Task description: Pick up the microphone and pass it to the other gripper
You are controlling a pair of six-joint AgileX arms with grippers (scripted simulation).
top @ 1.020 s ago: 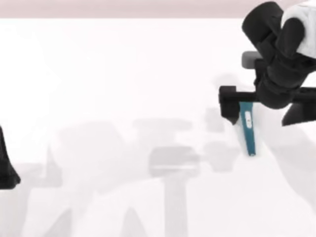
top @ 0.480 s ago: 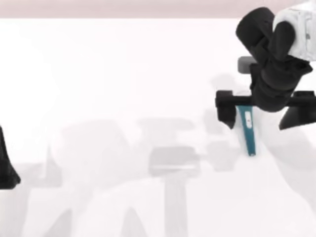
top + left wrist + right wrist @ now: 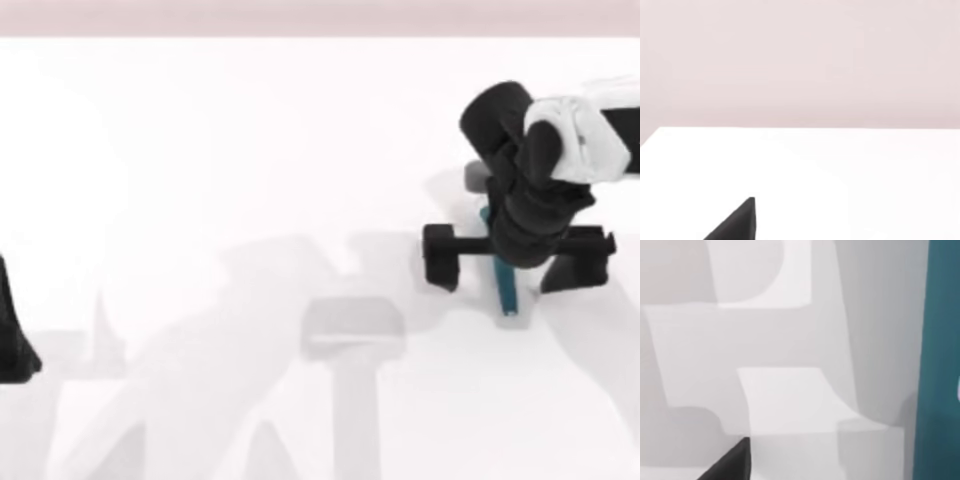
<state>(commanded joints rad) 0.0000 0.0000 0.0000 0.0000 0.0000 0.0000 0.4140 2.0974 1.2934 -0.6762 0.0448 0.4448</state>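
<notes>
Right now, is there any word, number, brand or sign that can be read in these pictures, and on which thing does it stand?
None can be read.
The microphone shows only its teal handle; its switch panel is hidden under the right gripper, whose fingers straddle it.
The table and the left gripper, parked at the left edge, bear no text.

table (image 3: 220,150): plain white, fills nearly the whole top view; its far edge runs straight across at 12 o'clock
wall (image 3: 300,15): pale pinkish band beyond that far edge; in the left wrist view it fills the upper half
shadows (image 3: 350,325): soft grey blocky patches on the table from the centre toward 6 o'clock
</notes>
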